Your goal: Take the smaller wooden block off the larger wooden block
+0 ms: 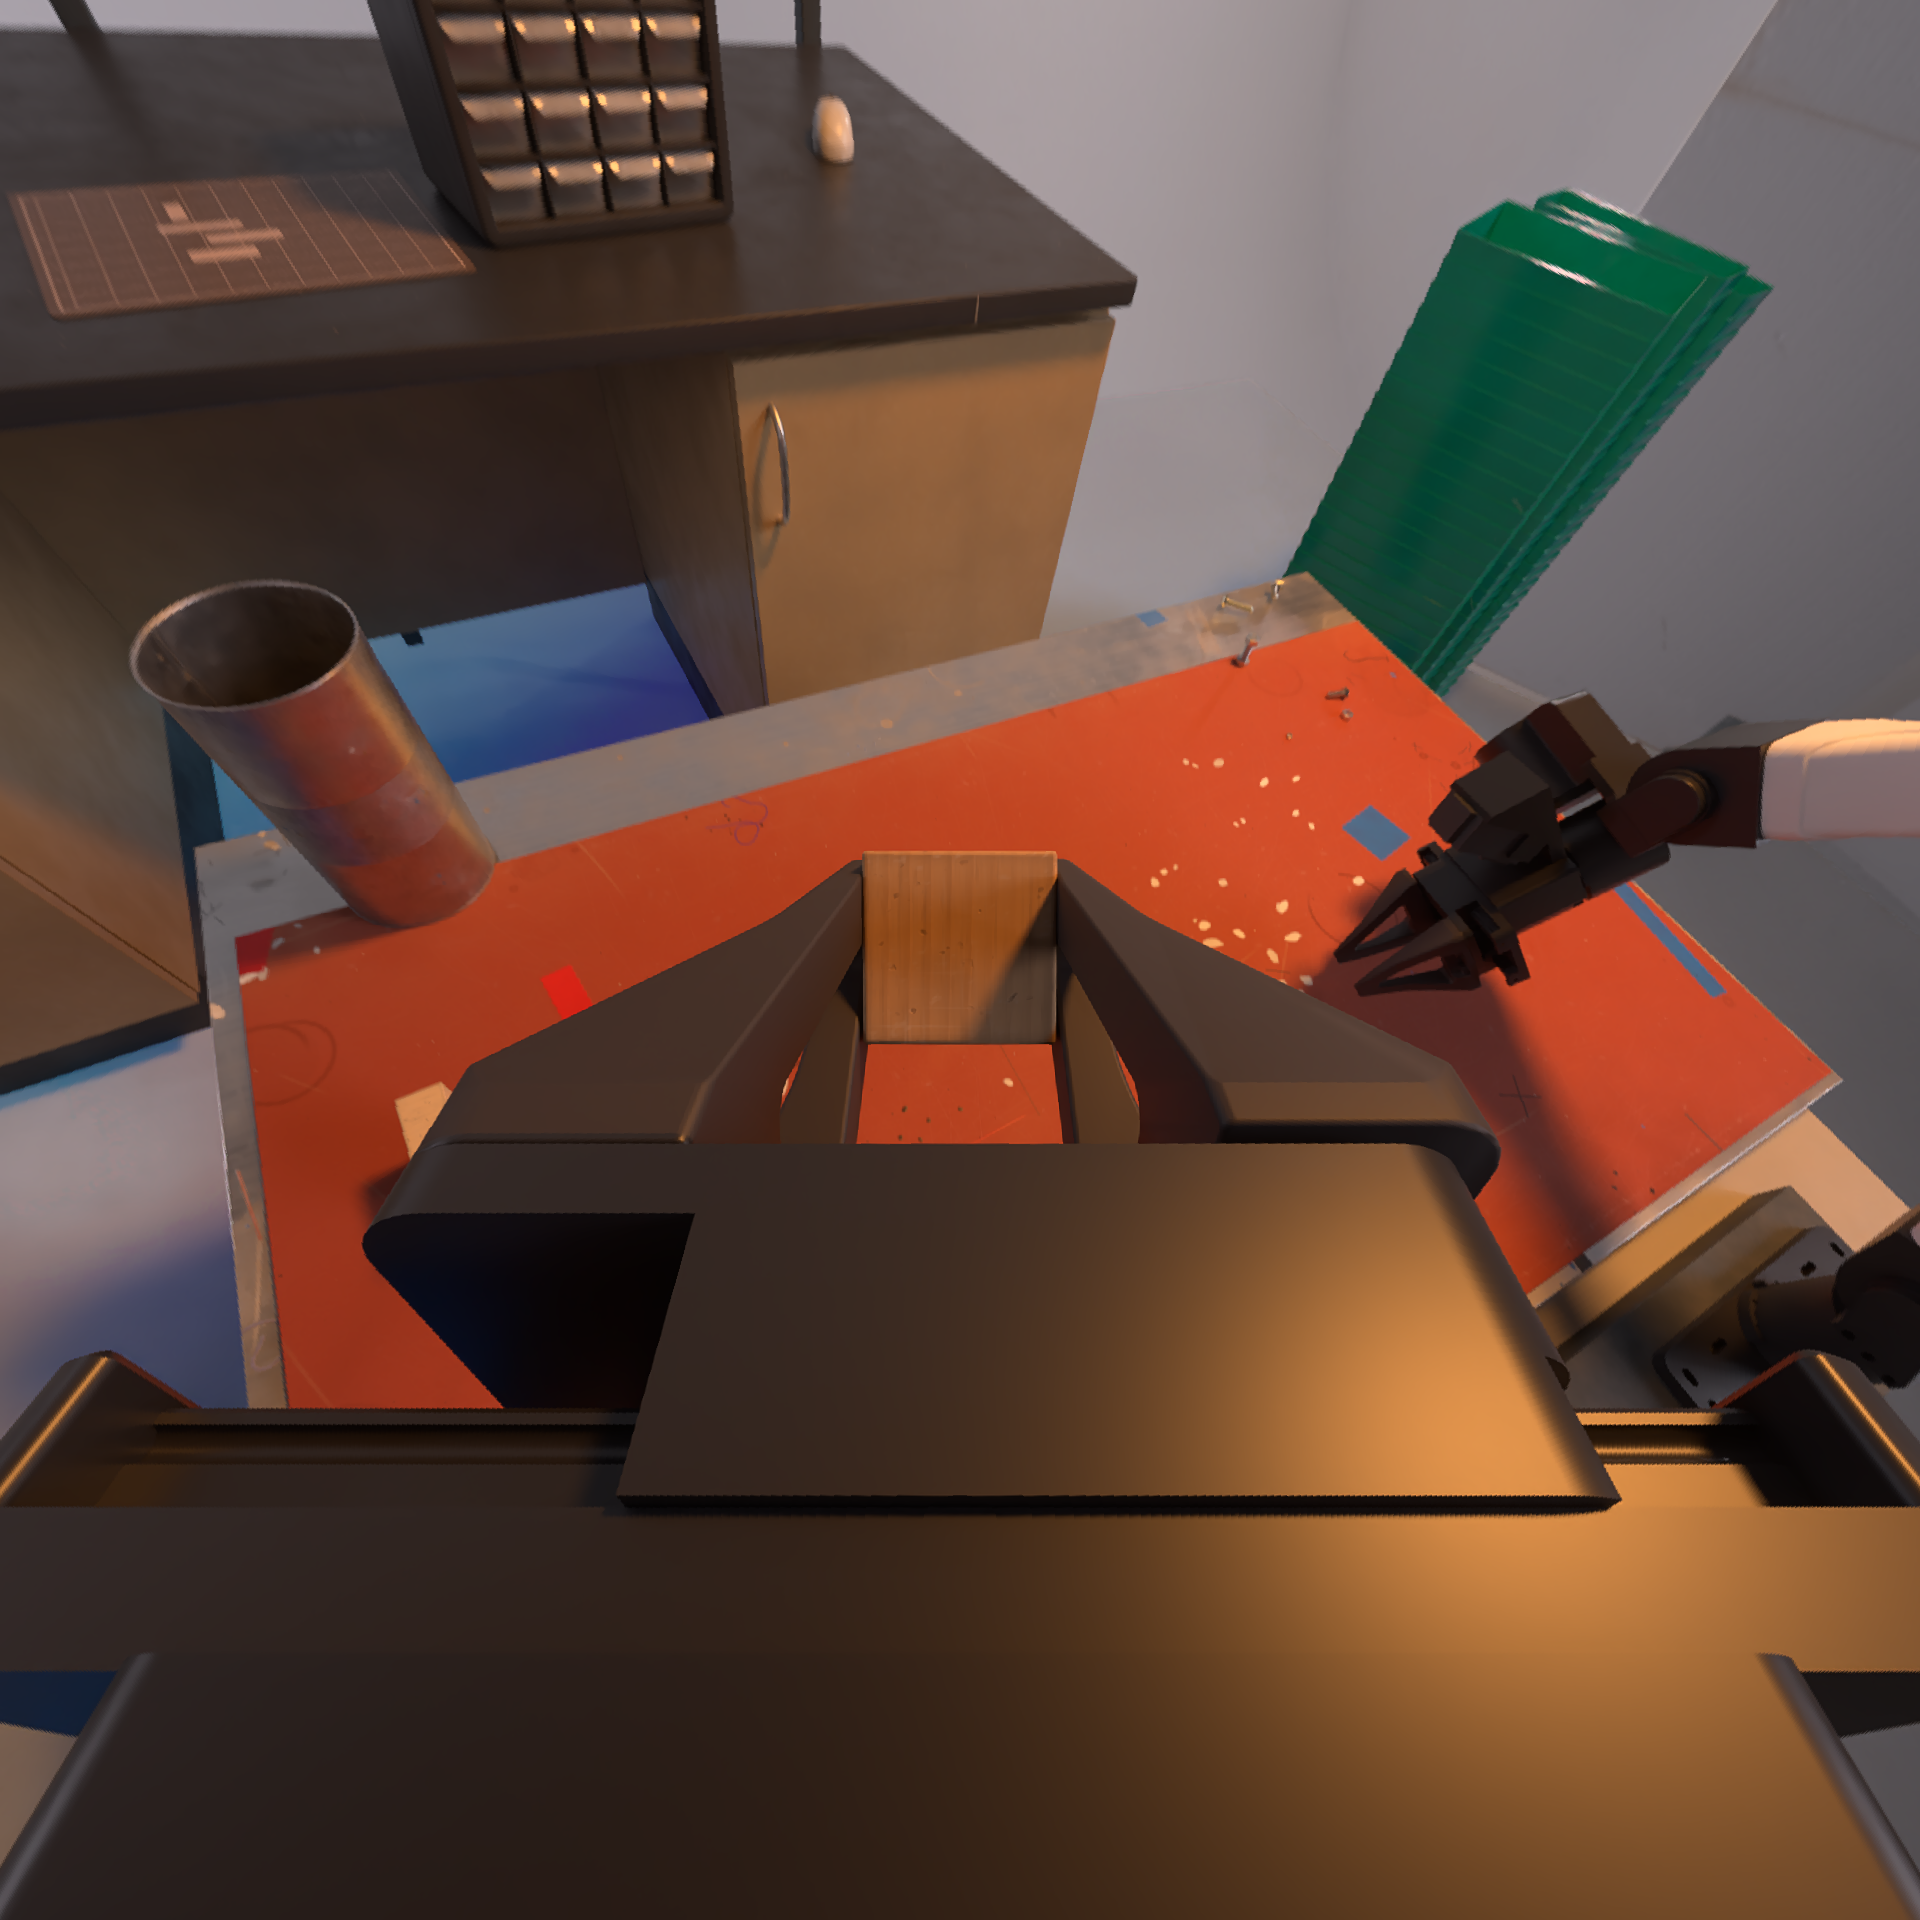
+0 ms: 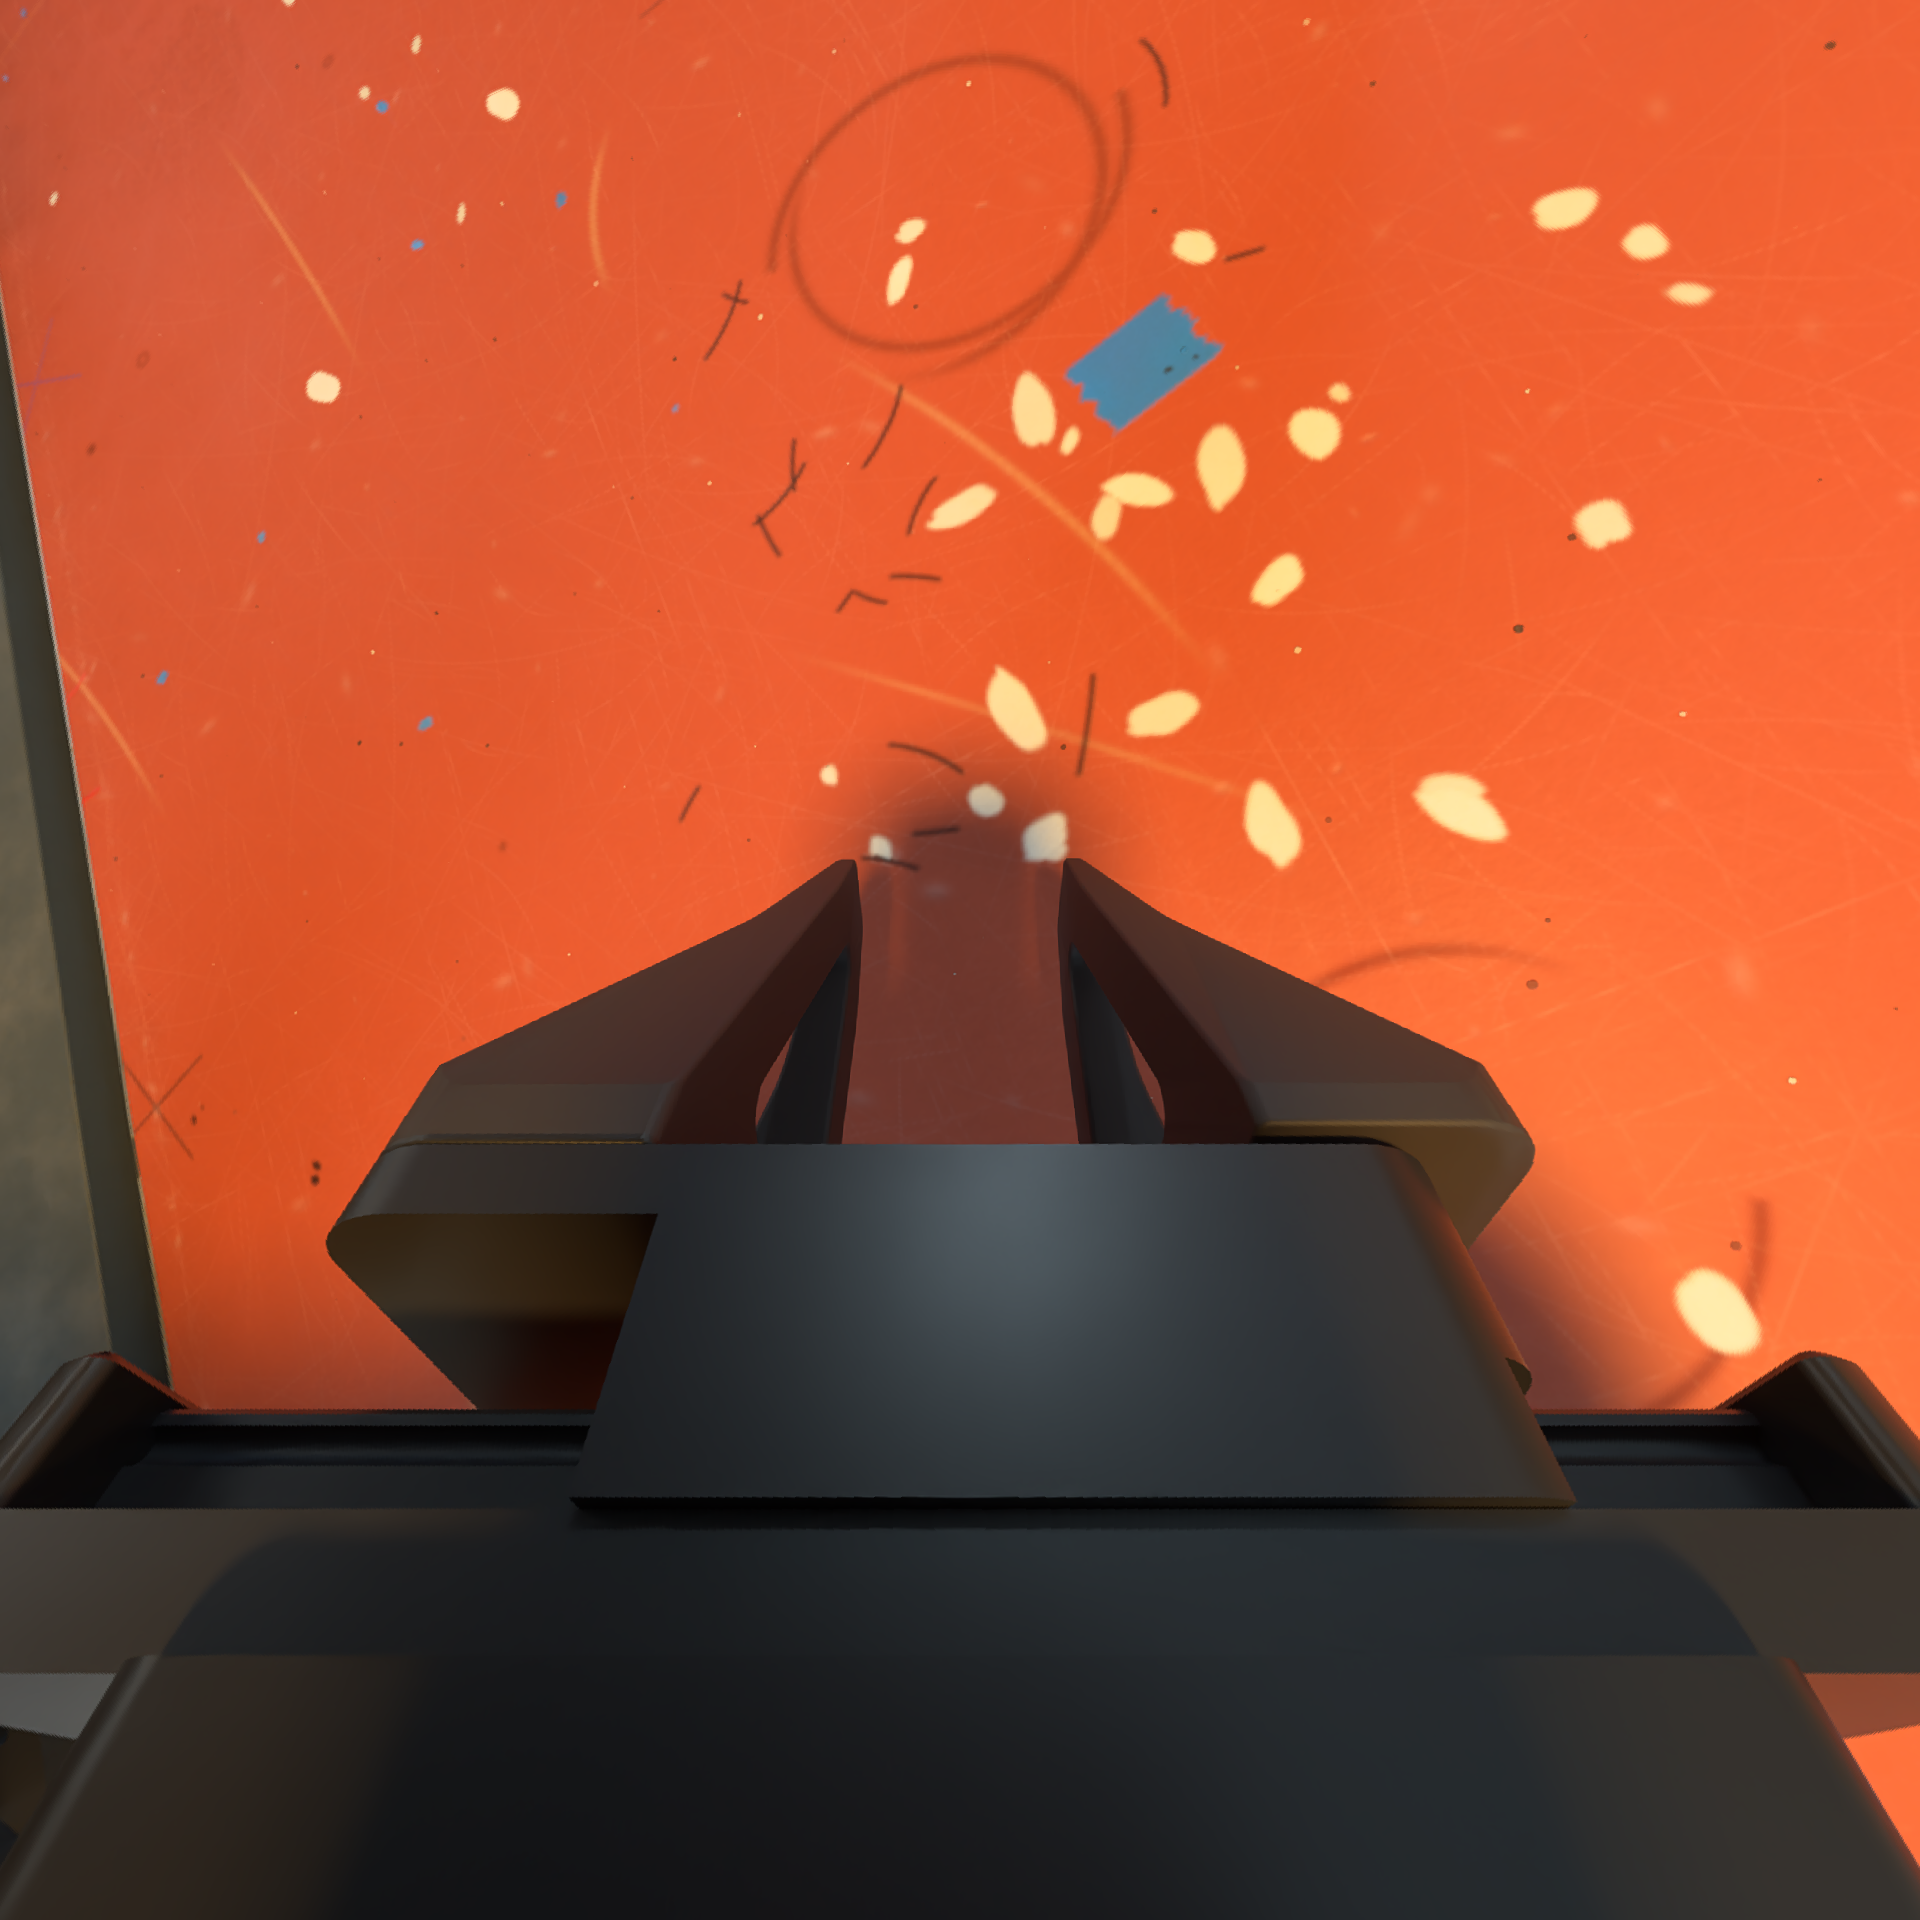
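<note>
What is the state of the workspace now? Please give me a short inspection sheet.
Surface: orange mat, scratched, pale flecks, tape scraps.
Job's things: wooden block between the left gripper's fingers; a second block partly seen behind the gripper.
Clutter: metal cylinder upright at mat edge; screws.
Grippers: left gripper shut on the block; right gripper open, empty, near the mat.
Cables: nothing seen.
Surroundings: dark desk, drawer organiser, green stack.
</note>
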`<state>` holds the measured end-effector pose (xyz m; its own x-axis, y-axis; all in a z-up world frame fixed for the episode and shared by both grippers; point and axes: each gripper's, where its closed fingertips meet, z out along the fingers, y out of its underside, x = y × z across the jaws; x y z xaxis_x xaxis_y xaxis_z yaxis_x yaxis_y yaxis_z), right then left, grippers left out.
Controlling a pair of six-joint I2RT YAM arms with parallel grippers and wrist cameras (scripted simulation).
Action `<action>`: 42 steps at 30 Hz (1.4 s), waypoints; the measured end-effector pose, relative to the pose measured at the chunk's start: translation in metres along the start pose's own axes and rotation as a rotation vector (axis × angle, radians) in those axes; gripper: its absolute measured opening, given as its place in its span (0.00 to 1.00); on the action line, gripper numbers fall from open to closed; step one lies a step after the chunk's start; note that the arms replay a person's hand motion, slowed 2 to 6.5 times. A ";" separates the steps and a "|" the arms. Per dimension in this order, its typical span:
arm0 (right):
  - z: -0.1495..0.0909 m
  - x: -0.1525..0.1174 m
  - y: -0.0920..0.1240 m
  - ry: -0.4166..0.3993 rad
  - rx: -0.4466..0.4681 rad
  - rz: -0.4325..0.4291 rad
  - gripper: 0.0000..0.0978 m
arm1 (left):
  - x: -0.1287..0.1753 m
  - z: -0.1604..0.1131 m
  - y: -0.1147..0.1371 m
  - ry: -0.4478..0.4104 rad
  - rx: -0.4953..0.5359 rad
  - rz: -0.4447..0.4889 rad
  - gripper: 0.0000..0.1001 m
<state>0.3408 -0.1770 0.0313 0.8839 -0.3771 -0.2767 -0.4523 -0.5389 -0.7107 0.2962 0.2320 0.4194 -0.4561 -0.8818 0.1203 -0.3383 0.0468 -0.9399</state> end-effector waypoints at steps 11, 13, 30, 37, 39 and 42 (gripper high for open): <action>-0.002 0.000 0.000 -0.003 0.009 0.004 0.33 | -0.035 0.017 0.052 0.029 -0.154 -0.102 0.28; -0.002 0.000 0.000 -0.005 0.009 0.005 0.33 | -0.044 0.018 0.062 0.032 -0.170 -0.128 0.28; -0.002 0.002 -0.001 -0.008 0.007 0.005 0.33 | -0.112 0.030 0.131 -0.006 -0.284 -0.293 0.28; -0.001 0.002 -0.001 -0.009 0.007 0.006 0.33 | -0.126 0.039 0.155 0.006 -0.336 -0.310 0.28; -0.001 0.002 -0.001 -0.009 0.007 0.006 0.33 | -0.129 0.040 0.161 0.011 -0.348 -0.313 0.28; -0.001 0.002 -0.001 -0.008 0.007 0.006 0.33 | -0.133 0.043 0.170 0.019 -0.366 -0.316 0.28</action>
<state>0.3429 -0.1782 0.0326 0.8822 -0.3738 -0.2862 -0.4566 -0.5314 -0.7135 0.3349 0.3366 0.2302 -0.2983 -0.8707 0.3910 -0.7284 -0.0570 -0.6827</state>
